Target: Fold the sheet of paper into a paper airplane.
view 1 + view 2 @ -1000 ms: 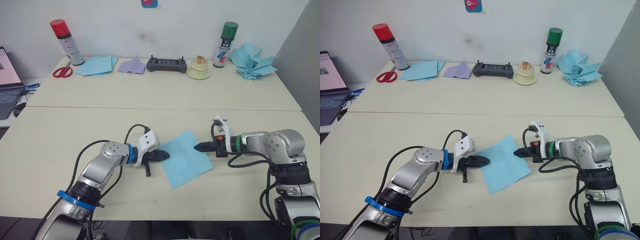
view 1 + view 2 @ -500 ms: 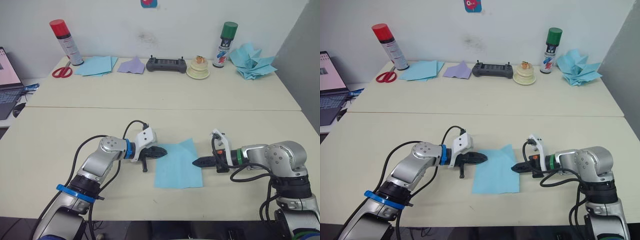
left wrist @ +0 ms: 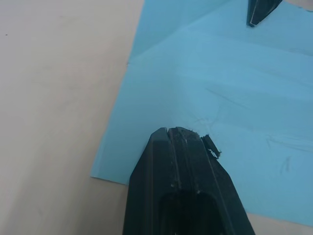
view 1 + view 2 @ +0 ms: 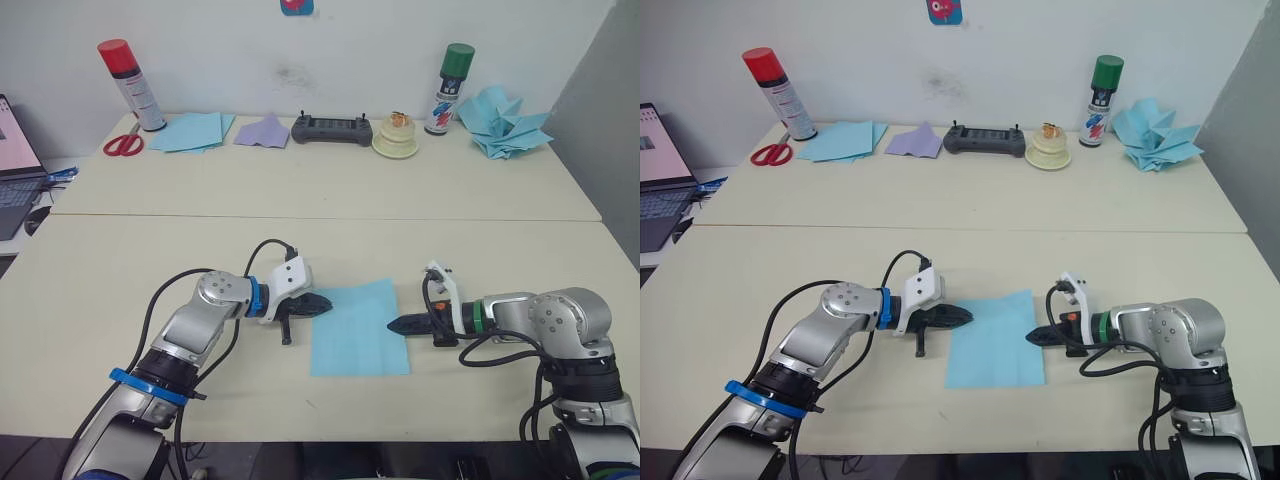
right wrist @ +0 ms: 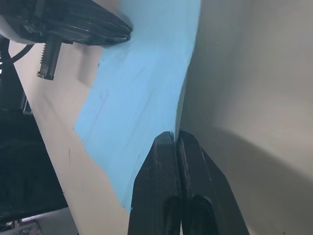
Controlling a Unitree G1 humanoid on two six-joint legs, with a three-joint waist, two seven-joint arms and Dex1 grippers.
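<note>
Left claw (image 4: pixel 322 305): fingers pressed together, tips on the sheet's left edge near its far corner; whether paper is pinched between them cannot be told.
Sheet (image 4: pixel 357 327): light blue, on the near tabletop (image 4: pixel 120 290) between the two claws, its right edge lifted a little, roughly square to the tabletop's front edge, with a faint crease across it in the left wrist view.
Right claw (image 4: pixel 397 324): fingers together, tips at the sheet's right edge about halfway along; the right wrist view suggests they sit on the edge, but a grip on the paper is not clear.
Far of the left claw: a red-capped can (image 4: pixel 133 85), scissors (image 4: pixel 124 144), a blue pile (image 4: pixel 193 131) and a purple piece (image 4: pixel 264 131) along the wall.
Far between the claws: a black controller (image 4: pixel 333 129).
Far of the right claw: a cream dish (image 4: pixel 397 143), a green-capped can (image 4: pixel 450 89), a blue heap (image 4: pixel 505 123).
</note>
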